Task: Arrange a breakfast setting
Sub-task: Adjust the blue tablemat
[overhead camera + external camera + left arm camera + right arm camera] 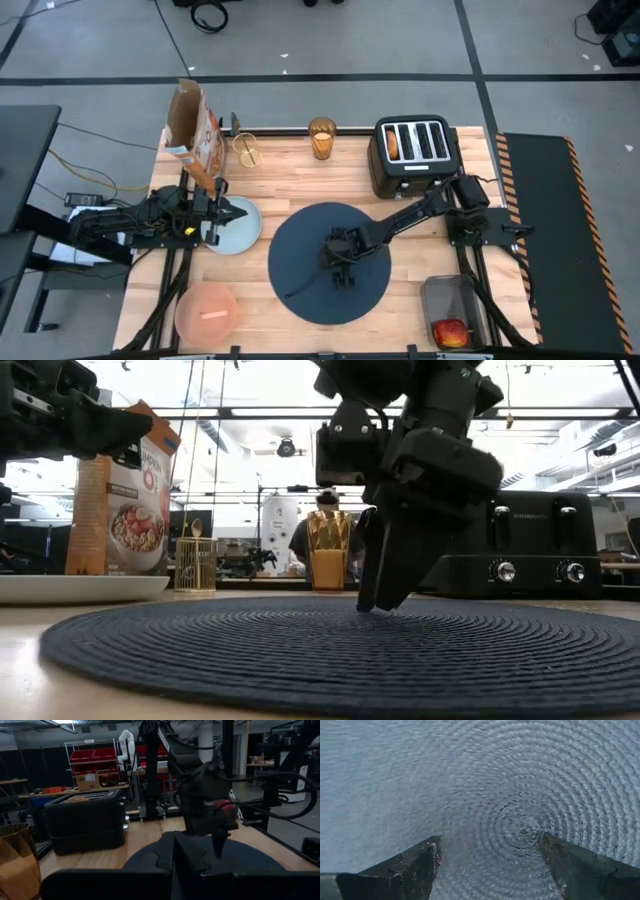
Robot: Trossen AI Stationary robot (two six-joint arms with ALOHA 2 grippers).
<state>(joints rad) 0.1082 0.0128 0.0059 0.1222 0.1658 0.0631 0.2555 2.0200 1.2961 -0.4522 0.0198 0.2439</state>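
Round dark-blue mat [300, 285], woven in concentric rings, lying flat near the centre of the wooden worktop [300, 175]. The right claw [343, 270] points down at the mat's middle, its two fingers [410, 865] spread apart with nothing between them, their tips at or just above the weave. The left claw [222, 212] rests over the pale-blue plate [240, 232], left of the mat; whether it is open or closed cannot be told. A pink bowl [207, 310] sits at the near left, a red apple [450, 332] in a tray at the near right. At the far edge stand an amber tumbler [322, 138], a black toaster [415, 155] and a cereal box [195, 130].
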